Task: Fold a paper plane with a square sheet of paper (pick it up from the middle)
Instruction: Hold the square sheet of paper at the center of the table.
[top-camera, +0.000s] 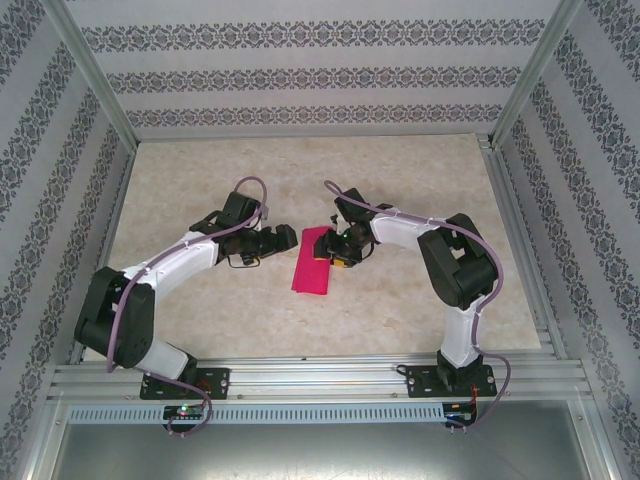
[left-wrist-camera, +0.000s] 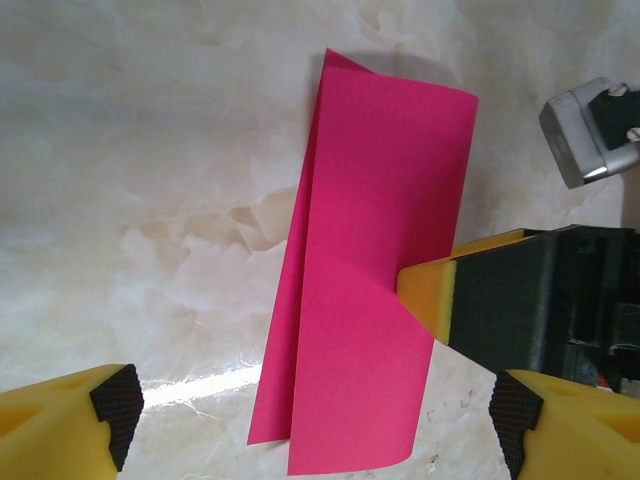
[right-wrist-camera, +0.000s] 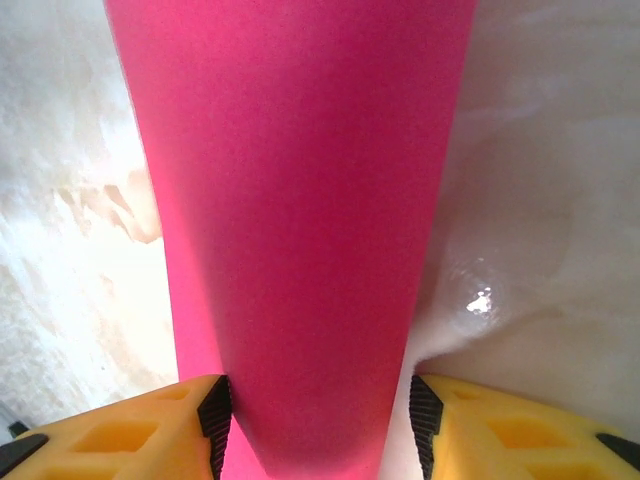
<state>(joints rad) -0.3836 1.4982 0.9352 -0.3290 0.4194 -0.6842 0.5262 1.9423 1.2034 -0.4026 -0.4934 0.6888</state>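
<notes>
My paper is plain magenta-pink. My fingers are yellow with black pads, the table marbled beige. The walls carry grey floral stripes on white.

Left arm holds its jaws wide, right arm half-apart.

Magenta-pink square sheet of paper, folded in half lengthwise, narrow rectangle, upper layer bowing up

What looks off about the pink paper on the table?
The fold in the square sheet of paper is askew: the top layer lies skewed, so the lower layer peeks out along one long edge and at a far corner.
</notes>
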